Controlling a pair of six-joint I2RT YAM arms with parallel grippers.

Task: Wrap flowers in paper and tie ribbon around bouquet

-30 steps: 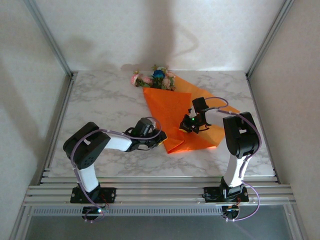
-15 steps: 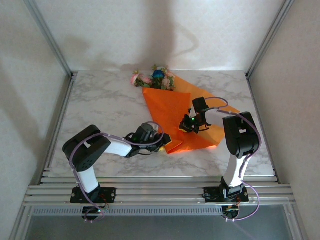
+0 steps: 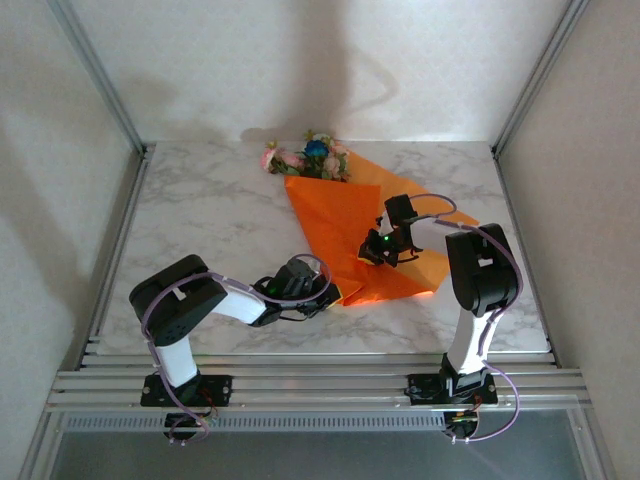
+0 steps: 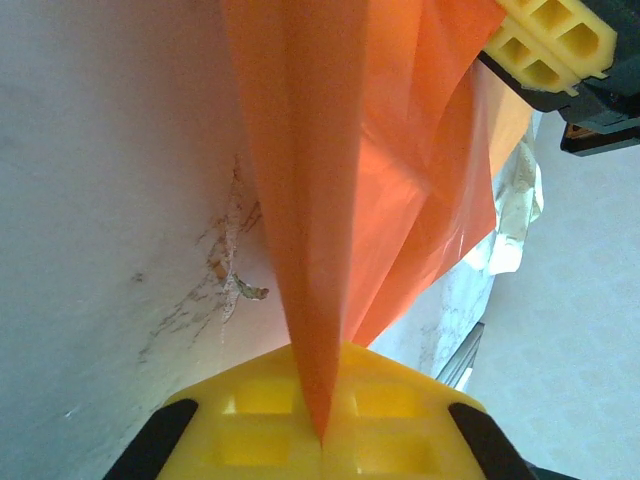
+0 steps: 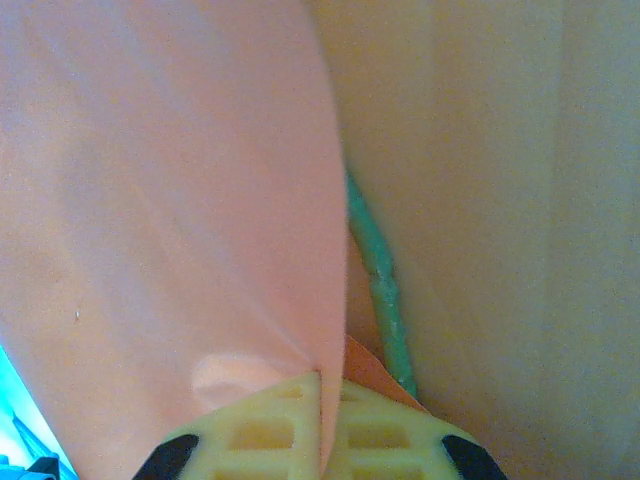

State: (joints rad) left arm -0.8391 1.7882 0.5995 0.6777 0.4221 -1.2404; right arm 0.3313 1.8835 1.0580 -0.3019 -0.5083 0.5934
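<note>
My left pincer (image 3: pixel 325 292) is clenched on the near tip of the paper (image 3: pixel 340 215). From its wrist camera I see a sharp orange fold running straight down into the seam between the two yellow pads (image 4: pixel 270 405). The sheet fans out away from the pincer and to its right. To the left of that fold lies the bare worktop (image 4: pixel 120 200), white marble pattern with a brownish-grey vein close by the paper's edge. My right pincer (image 3: pixel 378 250) is clamped shut on a pleat of the same paper, further in over the sheet. In its own view the orange fold drops between its pads (image 5: pixel 255 440), and one green stem (image 5: pixel 378 265) runs just to the right of that fold, heading away from the fingertips. From above, the flowers (image 3: pixel 310 158) lie at the far edge of the worktop, well beyond both pincers. The blooms point away from the arms and their pink and blue heads stick out past the paper's far edge. The paper's long axis runs on a diagonal from the blooms back toward the right pincer and past it to the near right. The worktop sits inside pale plain walls (image 3: pixel 300 60) with aluminium posts at the corners, and ribbed aluminium rails (image 3: pixel 320 385) carry the arm bases behind both pincers.
</note>
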